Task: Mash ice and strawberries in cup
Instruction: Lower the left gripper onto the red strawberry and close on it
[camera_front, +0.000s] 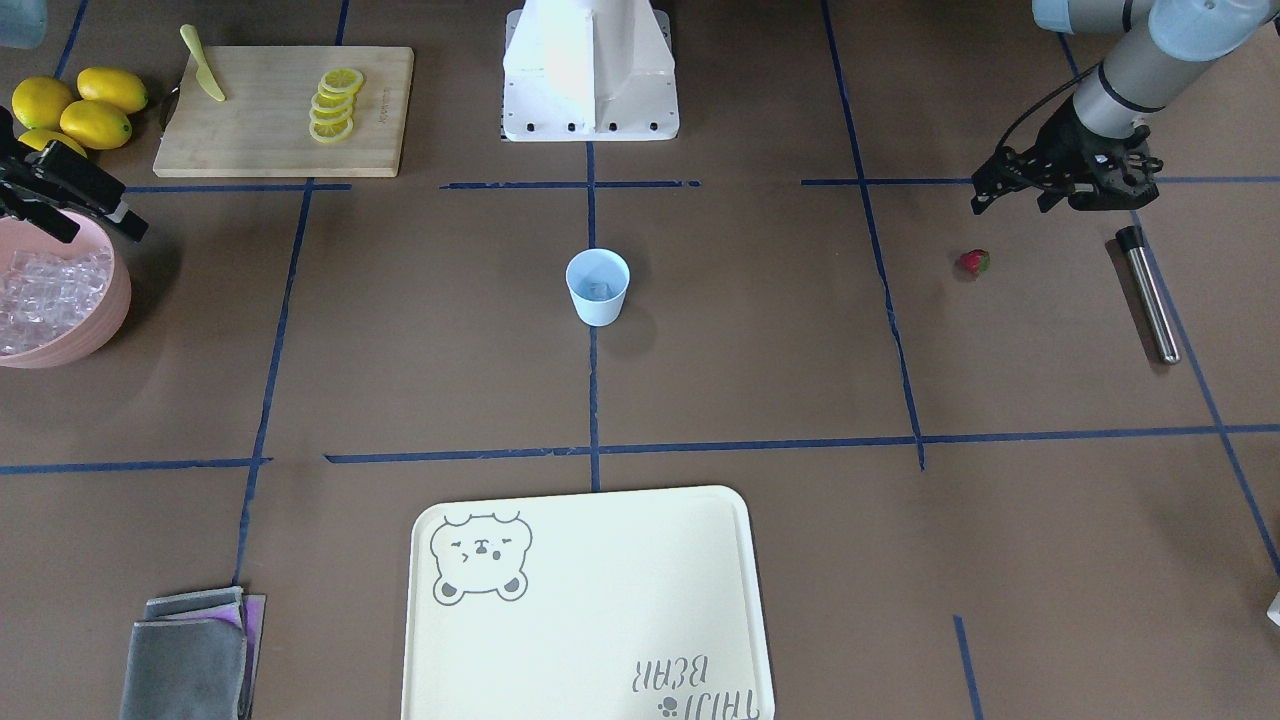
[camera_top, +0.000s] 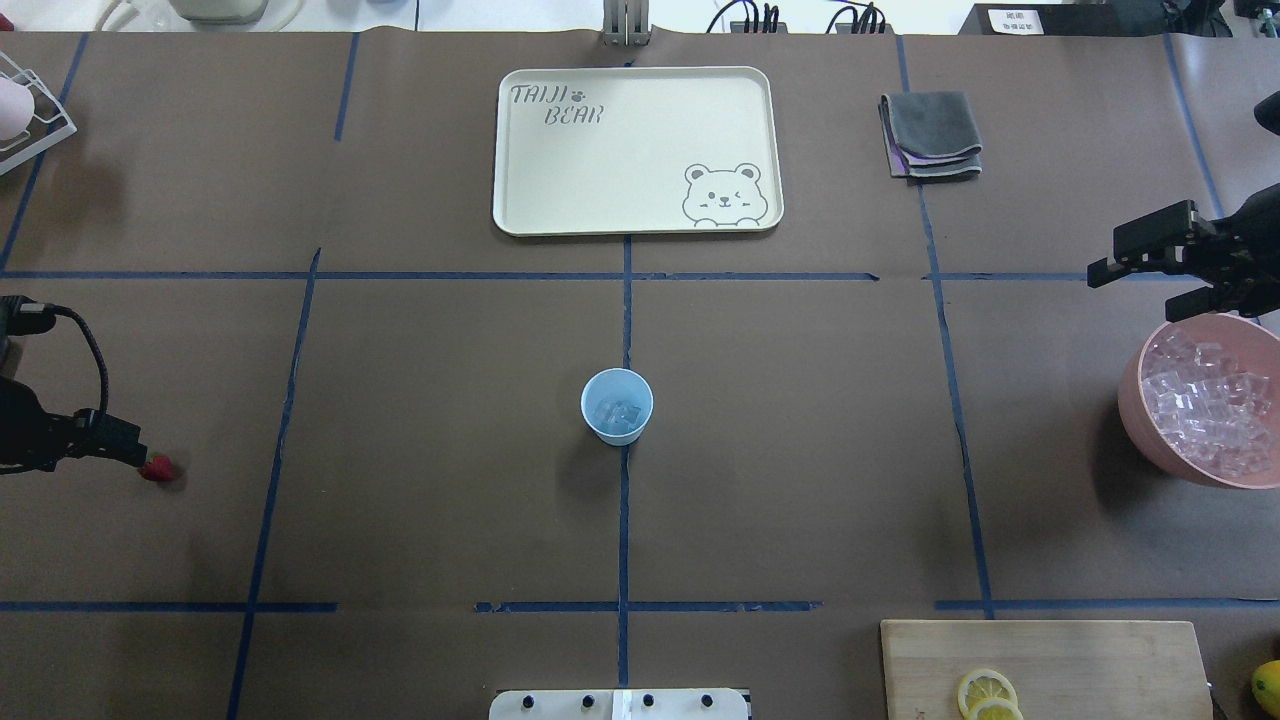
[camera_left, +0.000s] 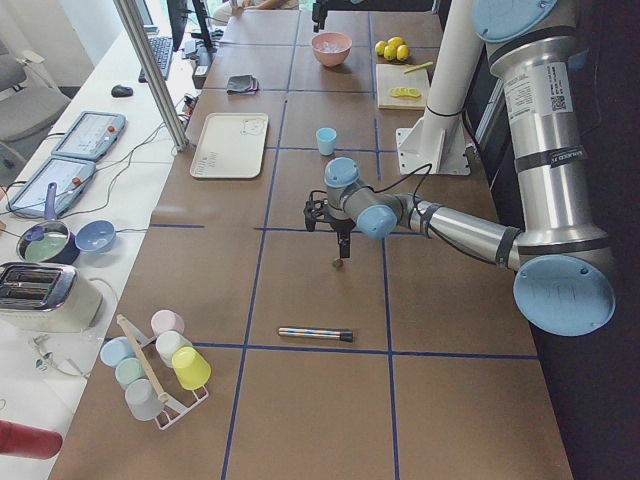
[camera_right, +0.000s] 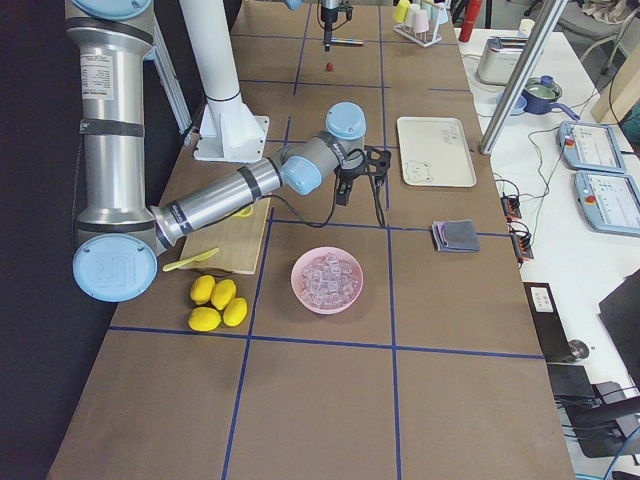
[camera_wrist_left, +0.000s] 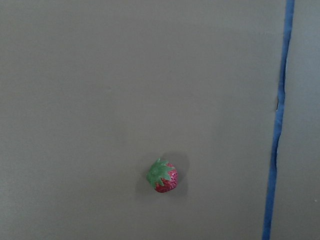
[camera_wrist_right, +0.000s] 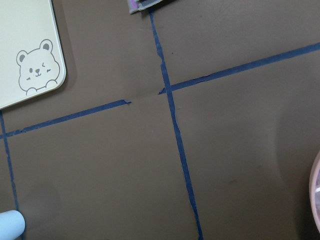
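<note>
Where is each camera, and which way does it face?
Front: across the table, facing the base; left gripper at view's right.
Overhead: behind robot, looking forward; right gripper at right.
Exterior left: table's left end; left arm near.
Exterior right: right end; right arm near.
Left wrist: down on the strawberry; no fingers.
Right wrist: down on the tray; no fingers.
Shared: front and overhead show the cup.

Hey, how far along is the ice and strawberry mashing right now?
Done: ice sits in the cup. In hand: the left gripper hovers by the strawberry, jaws open; the fruit lies on the table. Left: strawberry into the cup, then mashing; the metal rod lies untouched.
</note>
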